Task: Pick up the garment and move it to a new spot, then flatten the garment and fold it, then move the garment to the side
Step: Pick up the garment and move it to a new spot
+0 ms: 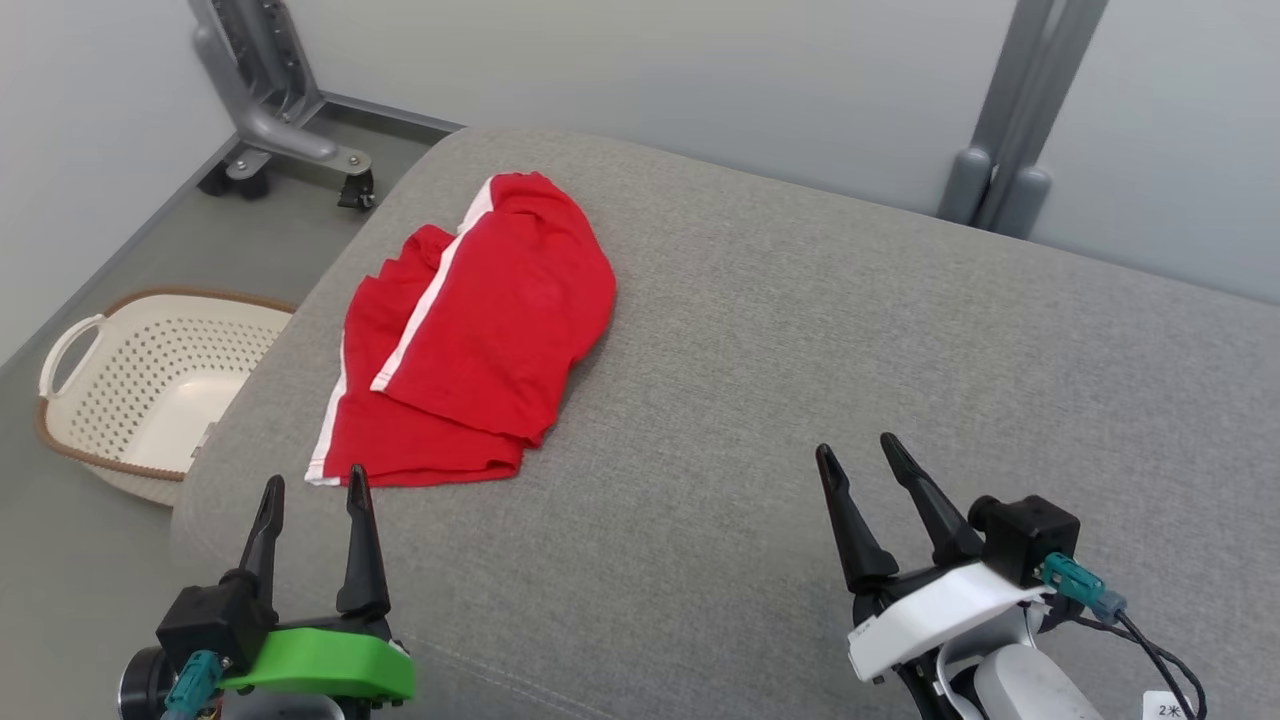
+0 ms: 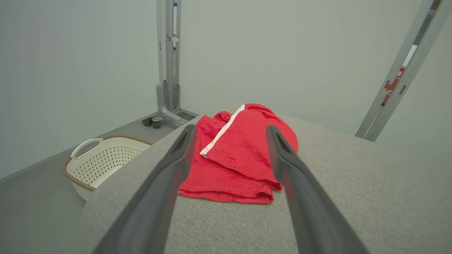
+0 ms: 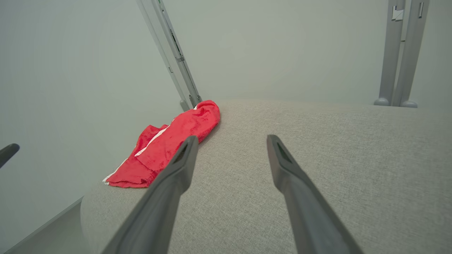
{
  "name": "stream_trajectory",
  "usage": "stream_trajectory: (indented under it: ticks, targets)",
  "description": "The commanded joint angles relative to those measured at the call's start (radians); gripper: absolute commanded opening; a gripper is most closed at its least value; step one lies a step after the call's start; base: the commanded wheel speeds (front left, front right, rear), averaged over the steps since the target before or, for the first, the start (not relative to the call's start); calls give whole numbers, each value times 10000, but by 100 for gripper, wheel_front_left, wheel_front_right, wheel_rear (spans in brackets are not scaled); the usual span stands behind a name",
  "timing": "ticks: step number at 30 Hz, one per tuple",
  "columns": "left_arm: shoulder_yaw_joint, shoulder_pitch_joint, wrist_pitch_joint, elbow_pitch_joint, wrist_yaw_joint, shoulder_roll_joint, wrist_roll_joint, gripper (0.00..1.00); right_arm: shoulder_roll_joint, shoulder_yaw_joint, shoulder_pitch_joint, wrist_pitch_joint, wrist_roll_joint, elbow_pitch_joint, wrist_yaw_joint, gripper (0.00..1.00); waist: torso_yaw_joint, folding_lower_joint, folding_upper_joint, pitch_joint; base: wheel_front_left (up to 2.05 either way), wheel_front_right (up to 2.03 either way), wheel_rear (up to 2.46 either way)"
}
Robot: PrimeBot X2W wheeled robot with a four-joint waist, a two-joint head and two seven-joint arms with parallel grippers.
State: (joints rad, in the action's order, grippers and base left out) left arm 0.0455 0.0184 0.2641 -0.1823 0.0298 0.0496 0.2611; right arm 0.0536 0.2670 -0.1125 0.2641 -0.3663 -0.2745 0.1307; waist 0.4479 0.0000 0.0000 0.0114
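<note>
Item: red garment (image 1: 490, 330), white-striped, rumpled, at ten o'clock on the grey table (image 1: 800, 330). Likely light, limp, grippy; pinch near hem corners. Left hand (image 1: 315, 480), right hand (image 1: 857, 446): both spread apart, empty.

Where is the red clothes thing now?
In the head view the red garment lies on the left side of the grey cushion, ahead of the left gripper, near the white basket on the floor.
</note>
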Motion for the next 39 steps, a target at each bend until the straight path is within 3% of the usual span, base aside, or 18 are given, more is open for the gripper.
stream_trajectory:
  ticks: [1, 12, 18, 22, 30, 39]
  targets:
    - [-53, -202, 0, 68, -15, 21, -6, 100, 27, 70, -208, 2, -9, -48, -1, 100, 596, 0, 0, 12, 0, 0, 0]
    - [-52, -73, 0, 190, -97, 17, 90, 100, 137, 10, -283, 2, -64, -88, -1, 100, 611, 0, 0, 216, 0, 0, 0]
    - [-306, 388, 0, -272, -111, 17, -23, 100, 340, -150, -562, 2, 150, 147, -1, 100, 171, 0, 0, 751, 0, 0, 0]
    - [-520, 976, 0, -1335, -83, 62, -249, 100, 585, -316, -706, 2, 380, 507, -1, 100, -146, 0, 0, 1330, 0, 0, 0]
    - [-364, 3339, -165, -4004, 437, 786, -503, 100, 1207, -919, -1193, 2, 1063, 1445, -1, 100, -676, 0, 0, 2884, 0, 0, 0]
    - [371, 6083, -1286, -6696, 907, 1407, -443, 100, 1827, -1031, -1447, -162, 1409, 2032, -1, 100, -977, 0, 0, 4105, 0, 0, 0]
